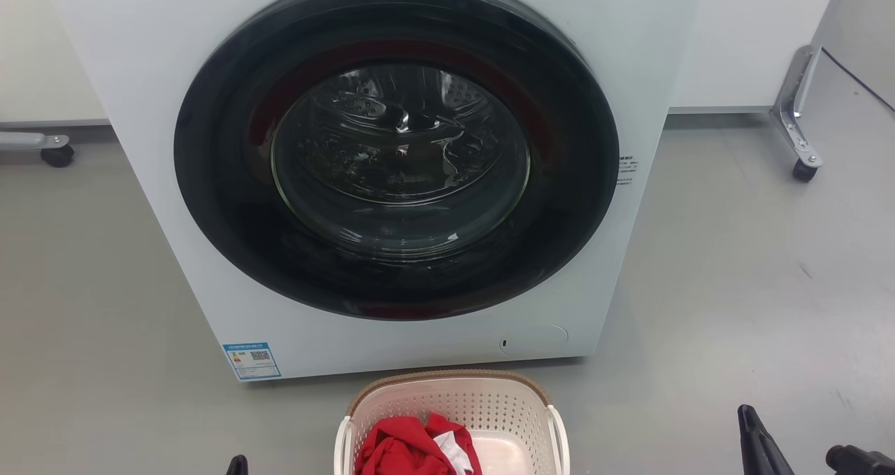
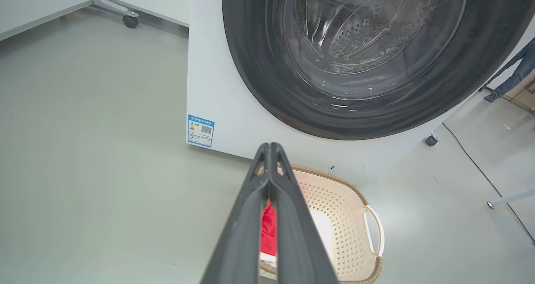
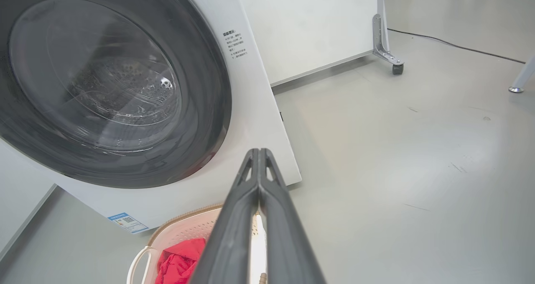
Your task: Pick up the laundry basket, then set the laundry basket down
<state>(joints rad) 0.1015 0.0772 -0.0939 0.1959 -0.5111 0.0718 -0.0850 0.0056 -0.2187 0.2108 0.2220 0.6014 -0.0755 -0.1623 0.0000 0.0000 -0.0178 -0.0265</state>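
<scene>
Cream laundry basket (image 1: 489,405) sitting on floor near washing machine (image 1: 140,76); left gripper (image 2: 271,147), right gripper (image 3: 259,152) hovering clenched, empty; uneven lift risking tipping red clothes (image 1: 402,447)

Obstacle, ahead of both grippers: washing machine (image 1: 391,181), door closed, its front just behind the laundry basket (image 1: 447,384).
Obstacle, between left gripper (image 2: 269,147) and right gripper (image 3: 259,151): the basket itself. A red garment (image 1: 402,447) fills the half toward the left gripper; the other half is bare.
Free room: grey floor (image 2: 83,150) outward of the left gripper; floor outward of the right gripper, open up to a castor leg (image 3: 396,67) and a cable (image 3: 451,45) well ahead.
</scene>
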